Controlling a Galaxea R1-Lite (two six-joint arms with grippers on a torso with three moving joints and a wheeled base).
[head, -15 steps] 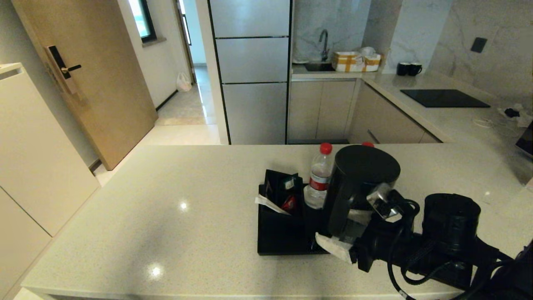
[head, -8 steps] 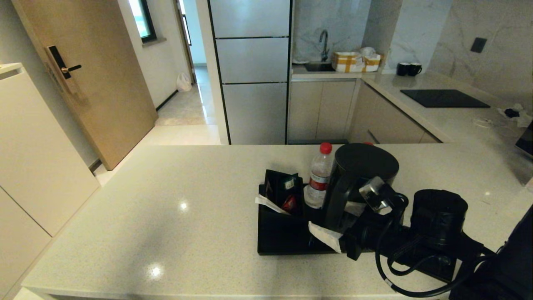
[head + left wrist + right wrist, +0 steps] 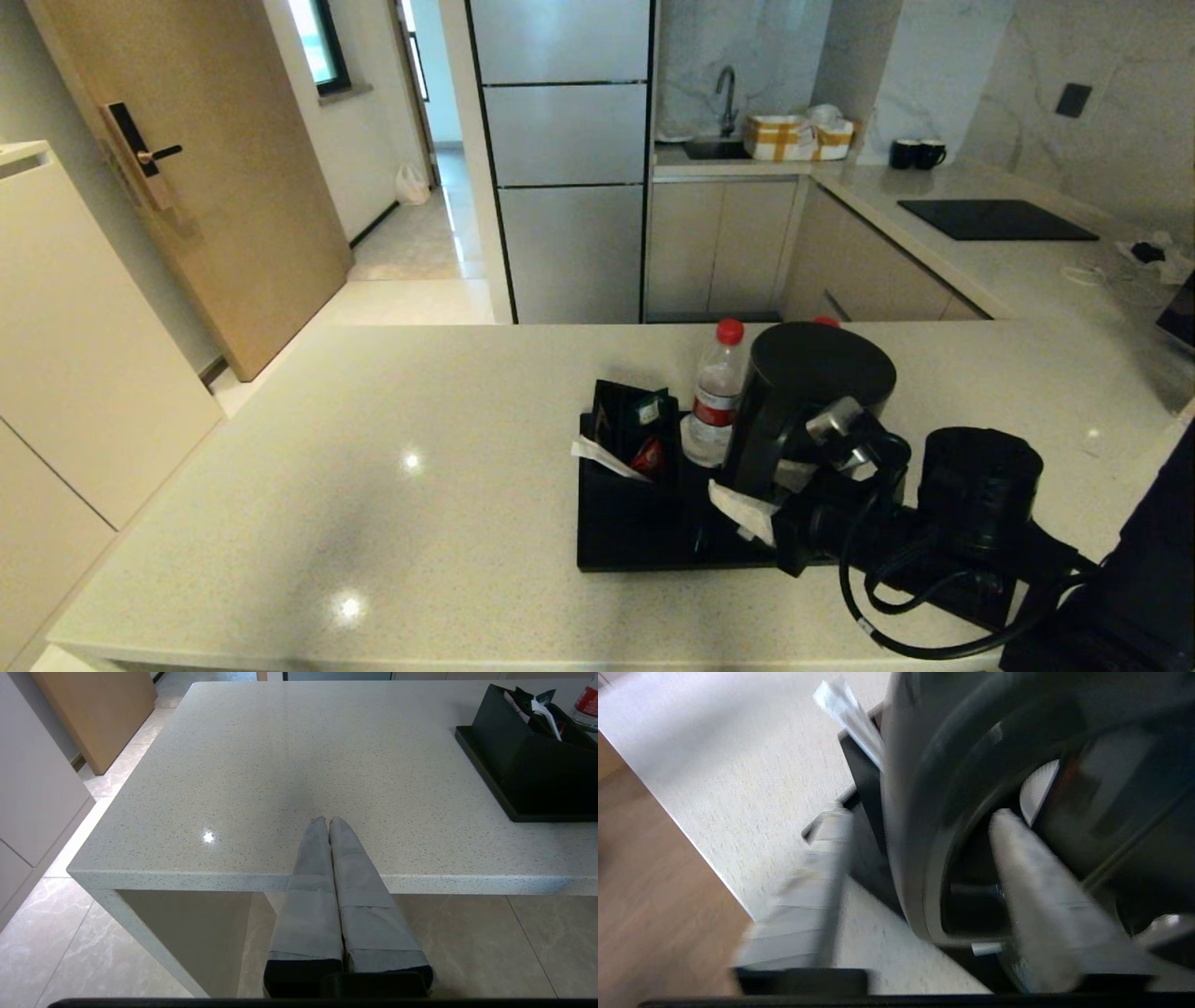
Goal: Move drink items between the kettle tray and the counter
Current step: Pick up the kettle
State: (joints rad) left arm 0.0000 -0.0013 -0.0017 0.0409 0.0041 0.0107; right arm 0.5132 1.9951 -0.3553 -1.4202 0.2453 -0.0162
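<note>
The dark grey kettle (image 3: 822, 373) stands on the right part of the black kettle tray (image 3: 635, 546), on the pale speckled counter (image 3: 373, 448). Just left of it on the tray is the clear red-capped bottle (image 3: 717, 401). My right gripper (image 3: 770, 499) is at the kettle's near side, open. In the right wrist view this gripper (image 3: 920, 814) straddles the loop handle (image 3: 934, 858), with one finger inside the loop and one outside. My left gripper (image 3: 328, 820) is shut on nothing over the counter's near edge (image 3: 280, 756), well away from the tray (image 3: 486, 784).
A black sachet box (image 3: 635, 425) fills the tray's left part. A second red cap (image 3: 825, 322) peeks out behind the kettle. Bare counter stretches to the left of the tray. A black hob (image 3: 994, 219) lies on the far worktop.
My right arm has moved left and in toward the kettle's handle. The kettle, bottle and tray have stayed where they were.
</note>
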